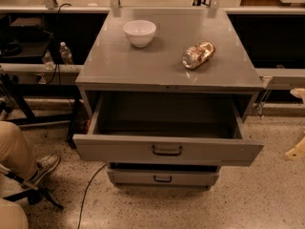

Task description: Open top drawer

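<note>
The top drawer of the grey metal cabinet stands pulled far out, and its inside looks empty. Its wide front panel carries a small dark pull handle at the centre. A shorter grey drawer below it is only slightly out. My gripper shows as cream-coloured parts at the right edge of the camera view, over the floor, to the right of the drawer's front corner and apart from it. Most of it is cut off by the frame.
A white bowl and a crumpled can lying on its side rest on the cabinet top. A person's leg and shoe are at the lower left. A cable runs over the floor. A water bottle stands behind on the left.
</note>
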Action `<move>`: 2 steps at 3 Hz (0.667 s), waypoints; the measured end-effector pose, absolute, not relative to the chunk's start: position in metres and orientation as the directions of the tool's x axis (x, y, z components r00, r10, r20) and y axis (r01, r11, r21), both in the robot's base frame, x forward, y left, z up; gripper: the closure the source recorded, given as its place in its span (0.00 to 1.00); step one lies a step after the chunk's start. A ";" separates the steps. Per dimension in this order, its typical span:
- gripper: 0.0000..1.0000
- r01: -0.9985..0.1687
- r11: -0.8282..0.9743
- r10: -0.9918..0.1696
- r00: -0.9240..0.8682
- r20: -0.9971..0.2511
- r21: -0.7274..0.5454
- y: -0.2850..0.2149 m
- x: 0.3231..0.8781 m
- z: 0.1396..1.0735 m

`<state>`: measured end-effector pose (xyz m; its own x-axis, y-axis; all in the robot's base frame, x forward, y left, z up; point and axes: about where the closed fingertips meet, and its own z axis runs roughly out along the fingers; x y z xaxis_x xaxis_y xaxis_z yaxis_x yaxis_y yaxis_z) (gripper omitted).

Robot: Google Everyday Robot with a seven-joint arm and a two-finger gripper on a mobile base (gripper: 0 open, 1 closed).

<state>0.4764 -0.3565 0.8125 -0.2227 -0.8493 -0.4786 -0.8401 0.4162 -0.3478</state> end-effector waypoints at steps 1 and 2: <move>0.00 -0.829 0.448 -0.826 -0.240 -0.511 -0.335 -0.372 0.472 0.820; 0.00 -0.813 0.483 -0.807 -0.270 -0.525 -0.325 -0.392 0.472 0.831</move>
